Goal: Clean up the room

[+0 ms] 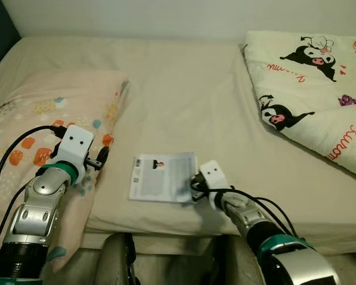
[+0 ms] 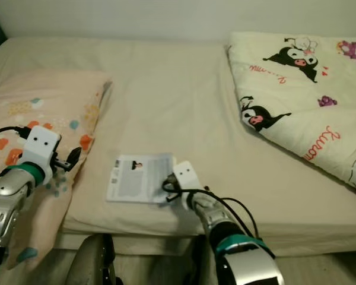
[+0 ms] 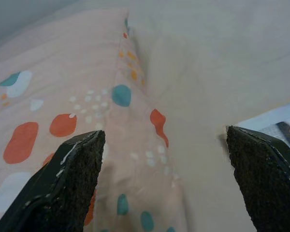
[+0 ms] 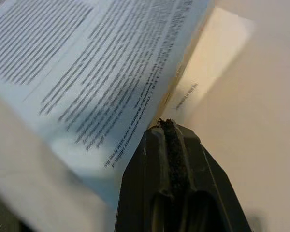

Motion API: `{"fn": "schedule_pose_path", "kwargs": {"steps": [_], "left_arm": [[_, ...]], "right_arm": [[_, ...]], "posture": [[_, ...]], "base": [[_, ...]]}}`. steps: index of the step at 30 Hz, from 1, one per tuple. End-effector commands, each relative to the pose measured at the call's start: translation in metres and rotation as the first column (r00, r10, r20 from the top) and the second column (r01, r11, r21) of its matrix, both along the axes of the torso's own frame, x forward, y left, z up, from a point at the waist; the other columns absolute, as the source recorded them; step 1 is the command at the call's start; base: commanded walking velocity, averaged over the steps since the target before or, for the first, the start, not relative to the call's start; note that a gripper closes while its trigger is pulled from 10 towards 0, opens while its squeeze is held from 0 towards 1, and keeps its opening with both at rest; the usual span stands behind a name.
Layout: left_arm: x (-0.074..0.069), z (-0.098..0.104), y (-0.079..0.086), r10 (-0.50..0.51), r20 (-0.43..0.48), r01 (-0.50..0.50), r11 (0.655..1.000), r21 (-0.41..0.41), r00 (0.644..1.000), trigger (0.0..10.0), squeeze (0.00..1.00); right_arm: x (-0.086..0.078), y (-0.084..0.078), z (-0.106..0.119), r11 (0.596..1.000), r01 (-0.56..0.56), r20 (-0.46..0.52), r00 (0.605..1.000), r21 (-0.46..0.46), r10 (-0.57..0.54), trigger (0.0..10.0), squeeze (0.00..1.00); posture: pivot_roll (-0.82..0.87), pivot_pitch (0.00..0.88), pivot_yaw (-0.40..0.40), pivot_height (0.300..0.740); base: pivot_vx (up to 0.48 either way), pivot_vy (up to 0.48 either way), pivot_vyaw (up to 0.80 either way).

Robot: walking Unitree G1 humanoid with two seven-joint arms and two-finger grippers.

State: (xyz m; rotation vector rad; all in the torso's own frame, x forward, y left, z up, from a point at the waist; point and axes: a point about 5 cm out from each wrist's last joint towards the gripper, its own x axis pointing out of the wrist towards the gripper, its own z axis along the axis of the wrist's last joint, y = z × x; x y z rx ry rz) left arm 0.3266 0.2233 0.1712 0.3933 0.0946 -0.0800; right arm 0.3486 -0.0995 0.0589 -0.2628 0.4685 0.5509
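So there's one bed (image 1: 184, 83) with a plain cream sheet, and three things lying on it: one pillow, one folded blanket and one printed booklet.

The booklet (image 1: 162, 177) lies flat near the front edge of the bed, roughly in the middle of that edge. It's a white page with lines of small text and a little picture near the top. The right gripper (image 1: 195, 185) is at the booklet's right edge, down by the near right corner. In the right wrist view the two black fingers are pressed together with no gap, and the printed page (image 4: 87, 72) sits right beside them, lifted a bit off the sheet. Whether any paper is actually pinched between them I can't tell — they just look closed at the page edge.

The pillow (image 1: 53, 119) is at the front left corner of the bed — peach with orange, teal and white spots — and its near end hangs over the front edge. The left gripper (image 1: 101, 159) hovers over the pillow's right side, fingers (image 3: 63, 188) spread wide with nothing between them. The wrist view looks past them at the pillow (image 3: 53, 96) and a corner of the booklet (image 3: 280, 123).

The blanket (image 1: 314, 83) covers the back right corner, cream with black-and-white cartoon characters and red lettering, well apart from the booklet.
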Motion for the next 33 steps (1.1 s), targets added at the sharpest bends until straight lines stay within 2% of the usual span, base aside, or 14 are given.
{"fn": "schedule_pose_path", "kwargs": {"steps": [1, 2, 7, 8, 9, 12, 13, 14, 17, 19, 23, 28, 29, 33], "left_arm": [[-0.002, -0.008, 0.0, 0.006, -0.029, -0.006, 1.0, -0.001, 1.0, 10.0, 0.0], [-0.002, -0.009, -0.001, 0.005, -0.029, -0.005, 1.0, -0.003, 1.0, 10.0, 0.0], [0.0, -0.012, -0.003, 0.006, -0.029, -0.006, 1.0, -0.004, 1.0, 10.0, 0.0], [-0.001, -0.016, -0.004, 0.011, -0.029, -0.011, 1.0, -0.003, 1.0, 10.0, 0.0], [-0.004, -0.023, -0.004, 0.023, -0.033, -0.023, 1.0, -0.002, 0.999, 10.0, 0.0], [-0.004, -0.023, -0.004, 0.023, -0.033, -0.023, 1.0, -0.002, 0.999, 10.0, 0.0], [-0.01, -0.031, -0.006, 0.04, -0.038, -0.04, 0.999, -0.009, 0.998, 10.0, 0.0], [-0.018, -0.044, -0.012, 0.051, -0.05, -0.052, 0.998, -0.027, 0.997, 10.0, 0.0], [-0.028, -0.056, -0.019, 0.058, -0.067, -0.062, 0.997, -0.055, 0.996, 10.0, 0.0], [-0.045, -0.072, -0.031, 0.06, -0.089, -0.07, 0.991, -0.118, 0.994, 10.0, 0.0], [-0.049, -0.076, -0.034, 0.07, -0.09, -0.082, 0.987, -0.136, 0.993, 10.0, 0.0], [-0.055, -0.083, -0.032, 0.119, -0.078, -0.13, 0.981, -0.146, 0.99, 10.0, 0.0], [-0.056, -0.083, -0.033, 0.136, -0.046, -0.141, 0.981, -0.134, 0.99, 10.0, 0.0], [-0.054, -0.08, -0.035, 0.129, -0.025, -0.131, 0.984, -0.118, 0.991, 10.0, 0.0]], "right_arm": [[-0.002, 0.007, -0.001, 0.999, -0.041, -0.015, 0.999, -0.003, 0.041, 0.0, 0.0], [-0.003, 0.015, 0.0, 0.996, -0.085, -0.008, 0.996, -0.001, 0.085, 0.0, 0.0], [0.002, 0.012, 0.007, 0.999, -0.037, 0.04, 0.999, 0.014, 0.036, 0.0, 0.0], [0.005, 0.001, 0.009, 0.999, 0.038, 0.064, 0.997, 0.023, -0.039, 2.0, 0.0], [0.007, -0.015, 0.008, 0.99, 0.136, 0.087, 0.987, 0.025, -0.138, 7.2, 0.0], [0.007, -0.015, 0.008, 0.99, 0.136, 0.087, 0.987, 0.025, -0.138, 7.2, 0.0], [0.007, -0.031, 0.007, 0.973, 0.229, 0.112, 0.966, 0.03, -0.231, 10.0, 0.0], [0.004, -0.049, 0.006, 0.94, 0.333, 0.145, 0.929, 0.076, -0.341, 10.0, 0.0], [0.001, -0.063, 0.006, 0.904, 0.409, 0.18, 0.887, 0.126, -0.426, 10.0, 0.0], [-0.01, -0.081, 0.008, 0.844, 0.493, 0.232, 0.813, 0.212, -0.534, 10.0, 0.0], [-0.015, -0.084, 0.009, 0.832, 0.503, 0.248, 0.797, 0.232, -0.551, 10.0, 0.0], [-0.03, -0.072, 0.004, 0.825, 0.49, 0.266, 0.787, 0.281, -0.557, 10.0, 0.0], [-0.047, -0.063, -0.008, 0.784, 0.527, 0.223, 0.763, 0.328, -0.606, 10.0, 0.0], [-0.057, -0.063, -0.017, 0.746, 0.572, 0.182, 0.739, 0.34, -0.649, 10.0, 0.0]], "posture": [[0.24, 0.155, 0.031, 0.566], [0.23, 0.151, 0.032, 0.566], [0.22, 0.131, 0.022, 0.566], [0.2, 0.105, 0.011, 0.566], [0.18, 0.08, 0.002, 0.566], [0.18, 0.08, 0.002, 0.566], [0.17, 0.06, -0.007, 0.566], [0.15, 0.023, -0.026, 0.566], [0.13, 0.0, -0.038, 0.566], [0.12, 0.0, -0.045, 0.566], [0.12, 0.0, -0.045, 0.566], [0.09, 0.0, -0.047, 0.566], [0.1, 0.0, -0.049, 0.571], [0.1, 0.0, -0.042, 0.581]], "base": [[0.0, 0.0, 0.0], [0.0, 0.0, 0.0], [0.0, 0.0, 0.0], [0.0, 0.0, 0.0], [0.0, 0.0, 0.0], [0.0, 0.0, 0.0], [0.0, 0.0, 0.0], [0.0, 0.0, 0.0], [0.0, 0.0, 0.0], [0.0, 0.0, 0.0], [0.0, 0.0, 0.0], [0.0, 0.0, 0.0], [0.0, 0.0, 0.0], [0.0, 0.0, 0.0]]}}
